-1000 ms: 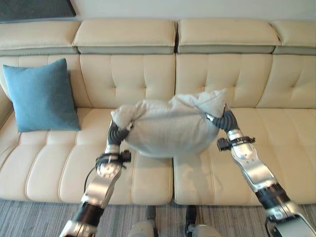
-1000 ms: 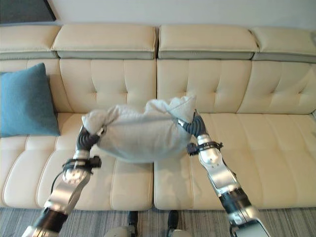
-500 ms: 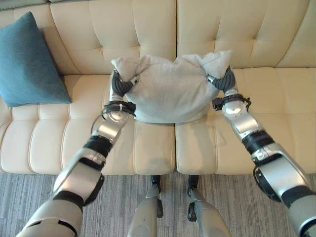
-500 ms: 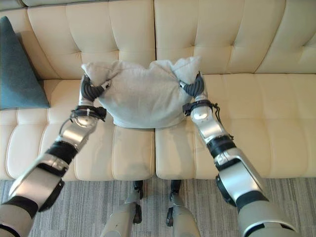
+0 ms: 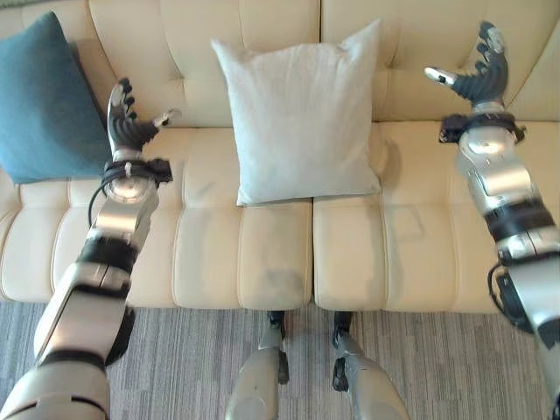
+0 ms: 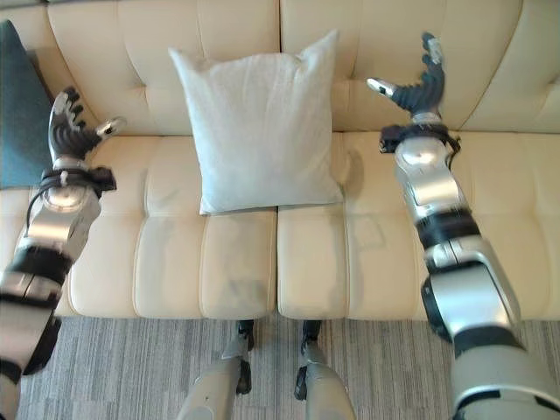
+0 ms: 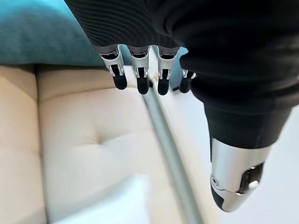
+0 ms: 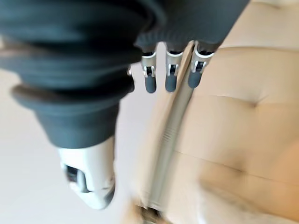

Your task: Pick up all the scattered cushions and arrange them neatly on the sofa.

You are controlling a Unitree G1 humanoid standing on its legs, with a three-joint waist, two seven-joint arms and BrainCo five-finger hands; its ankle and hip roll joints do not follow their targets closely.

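— Left eye view: findings?
— Noted a pale grey cushion [image 5: 302,118] standing upright against the backrest of the cream sofa [image 5: 411,254], lower edge resting on the seat across the central seam. Observed a blue cushion [image 5: 48,101] propped against the backrest at the sofa's left end. Found the left hand [image 5: 127,127] raised between the two cushions, clear of the grey one and just beside the blue one, fingers straight and spread, thumb out, holding nothing. Found the right hand [image 5: 477,74] lifted before the backrest to the right of the grey cushion, well apart from it, fingers likewise extended and empty. Recorded a grey striped carpet [image 5: 175,367] along the sofa's front.

— Right eye view?
— Confirmed the same arrangement: grey cushion leaning on the backrest, untouched by either hand; blue cushion cut by the picture's left edge; both hands splayed wide.

— Left wrist view?
— Saw straight dark-tipped fingers [image 7: 140,77] with the thumb [image 7: 236,179] set well apart, nothing between them. Logged the blue cushion beyond the fingertips, tufted sofa backrest below it, and a pale corner of the grey cushion at the lower edge.

— Right wrist view?
— Saw straight fingers [image 8: 169,74], thumb [image 8: 91,175] apart, nothing grasped; tufted cream upholstery beyond.
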